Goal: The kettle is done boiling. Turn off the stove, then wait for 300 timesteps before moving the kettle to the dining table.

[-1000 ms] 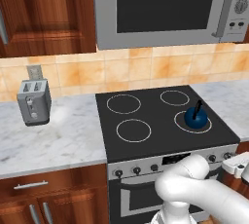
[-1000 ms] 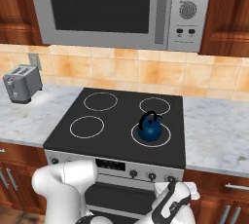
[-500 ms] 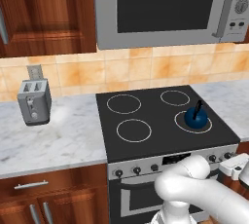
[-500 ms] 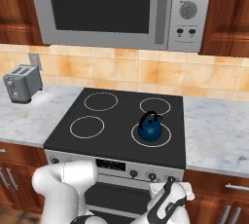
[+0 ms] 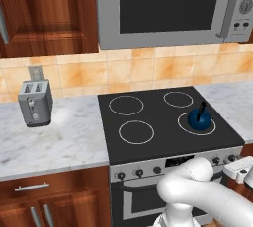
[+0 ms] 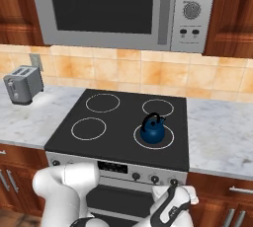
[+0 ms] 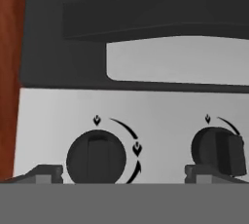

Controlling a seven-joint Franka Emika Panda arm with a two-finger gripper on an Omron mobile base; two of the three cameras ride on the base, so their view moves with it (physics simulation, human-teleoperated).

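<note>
The robot's two-finger gripper [image 7: 123,173] stands with its jaws spread wide and grips nothing: in the hand view its two dark finger tips [image 7: 44,173] rise far apart at the bottom edge, either side of a round black knob [image 7: 96,158] on the stainless front of the stove [image 5: 168,122], with bare gaps between them and the knob. A second black knob [image 7: 217,151] sits beside it, close behind the other tip, so whether that tip touches it is hard to tell. Small arrow marks are printed above and beside the knobs, too small to read. Above them a dark bar crosses the view, and a strip of reddish-brown wood runs down one edge. In the base views the hand itself is low at the stove's front right corner and partly cut off by the frame edge, its fingers hidden. The black glass cooktop carries four white-ringed burners; the small squat dark-blue kettle [image 6: 152,129] with its thin black arched handle stands upright on the front right ring, well apart from the gripper. A grey microwave [image 6: 123,6] hangs above the stove, cropped at the top. On the white-grey marble counter [image 5: 54,139] to the left stands a silver two-slot toaster [image 5: 35,103], near the tan tiled wall.
</note>
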